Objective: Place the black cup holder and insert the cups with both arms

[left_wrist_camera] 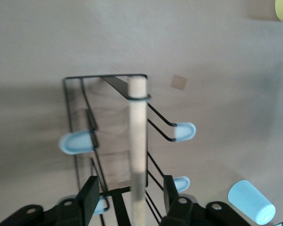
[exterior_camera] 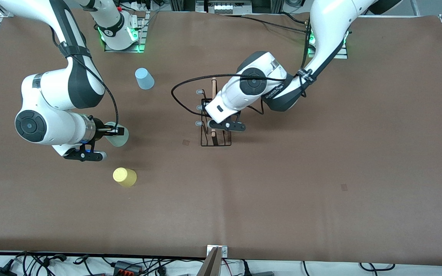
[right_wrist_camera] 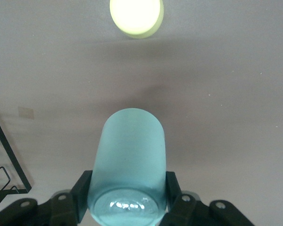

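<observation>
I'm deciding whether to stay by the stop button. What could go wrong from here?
1. The left hand stands open around the rack's wooden rod; a finger could catch the rod or a peg on lifting and tip the rack.
2. The right hand pinches the mint cup only near one end, so it may slip or twist on a peg.
3. The yellow cup stands near the right hand's spot and could be knocked.
</observation>
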